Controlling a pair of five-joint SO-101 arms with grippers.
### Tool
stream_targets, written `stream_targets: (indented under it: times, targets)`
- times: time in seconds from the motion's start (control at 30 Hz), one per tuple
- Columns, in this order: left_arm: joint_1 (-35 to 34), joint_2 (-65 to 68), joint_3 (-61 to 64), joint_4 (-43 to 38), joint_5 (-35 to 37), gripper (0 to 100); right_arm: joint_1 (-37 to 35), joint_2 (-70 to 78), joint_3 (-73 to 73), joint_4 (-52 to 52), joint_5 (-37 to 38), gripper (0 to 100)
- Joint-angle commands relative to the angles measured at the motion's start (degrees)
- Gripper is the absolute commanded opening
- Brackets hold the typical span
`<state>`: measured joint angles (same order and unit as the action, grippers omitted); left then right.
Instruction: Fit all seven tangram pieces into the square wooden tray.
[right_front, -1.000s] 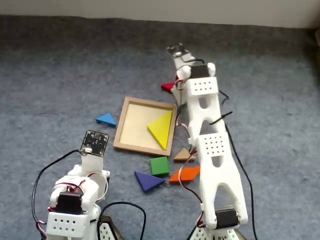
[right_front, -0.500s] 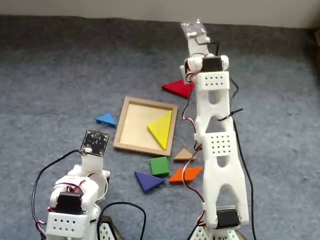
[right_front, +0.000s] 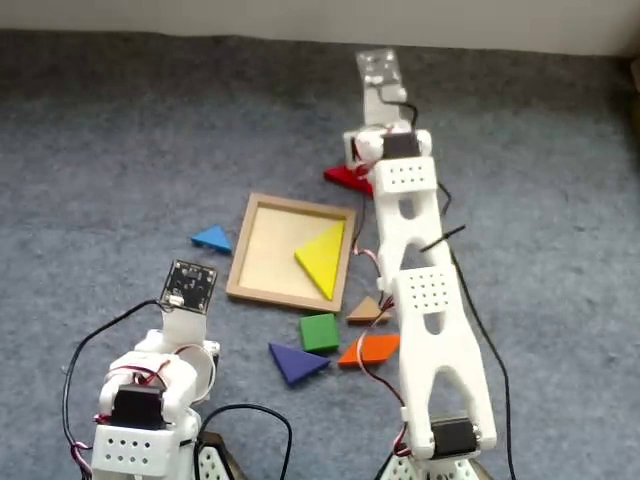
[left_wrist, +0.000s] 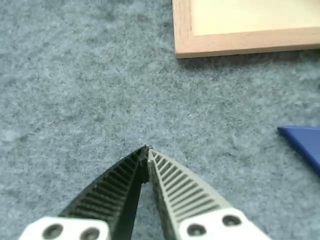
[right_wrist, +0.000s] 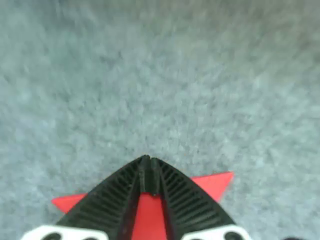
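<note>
One yellow triangle (right_front: 324, 258) in wooden tray (right_front: 241, 246)

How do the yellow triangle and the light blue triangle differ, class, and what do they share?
The yellow triangle is clearly larger than the light blue triangle. The yellow triangle lies inside the tray, against its right side. The light blue triangle lies on the carpet left of the tray, apart from it. Both are triangles lying flat.
</note>
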<state>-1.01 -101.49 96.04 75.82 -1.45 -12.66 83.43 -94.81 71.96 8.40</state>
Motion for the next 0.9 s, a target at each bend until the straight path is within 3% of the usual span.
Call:
stream_targets:
  times: [0.0,0.37,0.63,0.87]
  targets:
    - [-0.57,-2.68,1.1,0.26,-0.26,0,0.57,-0.04,-1.98,4.26,3.87,0.5]
    - [-0.57,-2.68,1.1,0.26,-0.26,0,5.85,-5.49,-5.85,29.67,5.89,0.5]
    - [-0.57,-2.68,1.1,0.26,-0.26,0,11.91,-6.9,-5.58,29.41,14.59,0.5]
    - [-0.57,-2.68,1.1,0.26,-0.26,0,9.98,-12.44,6.11,29.41,17.14,0.5]
